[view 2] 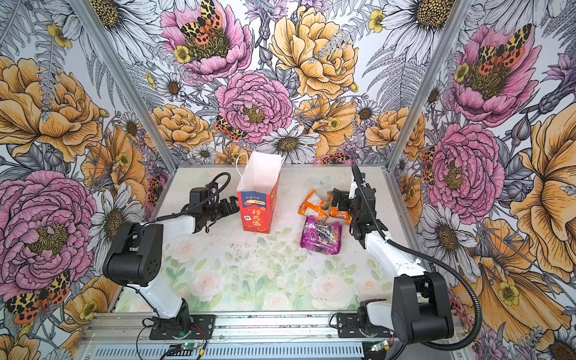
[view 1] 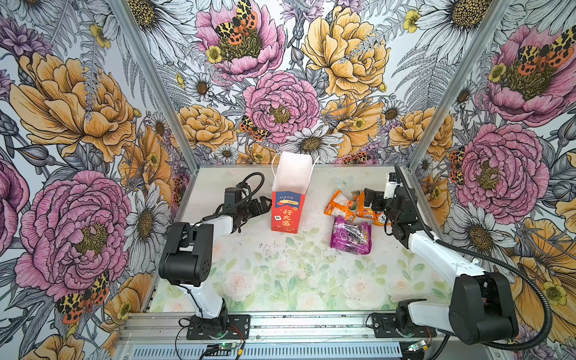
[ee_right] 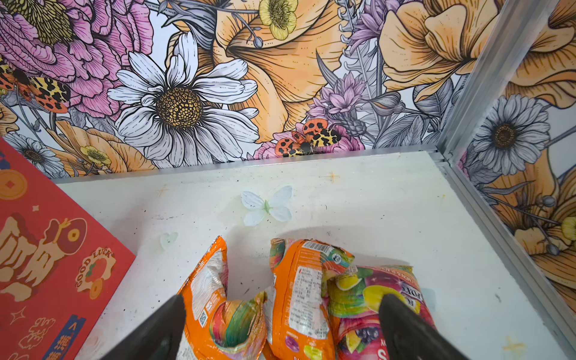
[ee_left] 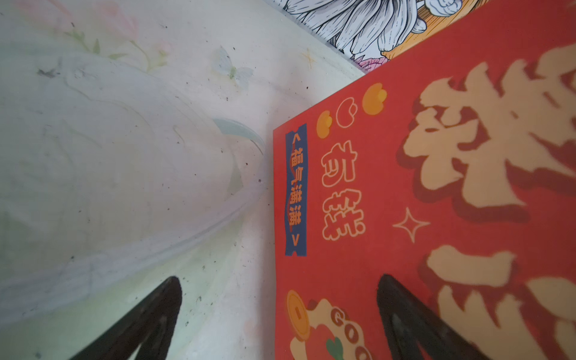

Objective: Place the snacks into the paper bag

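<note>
Snacks [view 2: 321, 233] lie clustered on the pale floral surface [view 1: 280, 274], right of the bag. We count two crumpled orange-and-white plastic packets [view 1: 338, 207], a multicoloured fruit-print packet [ee_right: 374, 293] lettered "FOX", and a magenta-purple packet with a clear window [view 1: 351, 238] nearer the arm bases. The orange ones lie with their long axes running roughly front to back. The upright red paper bag [view 1: 285, 215] stands mid-surface, mouth open upward and white inside. It shows "100%" on a blue panel and "GOOD LUCK" on its side. The right hand [ee_right: 282, 299] gapes wide over the orange packets, gripping nothing. The left hand [view 1: 264, 205], equally wide and empty, sits just beside the bag's left face.
</note>
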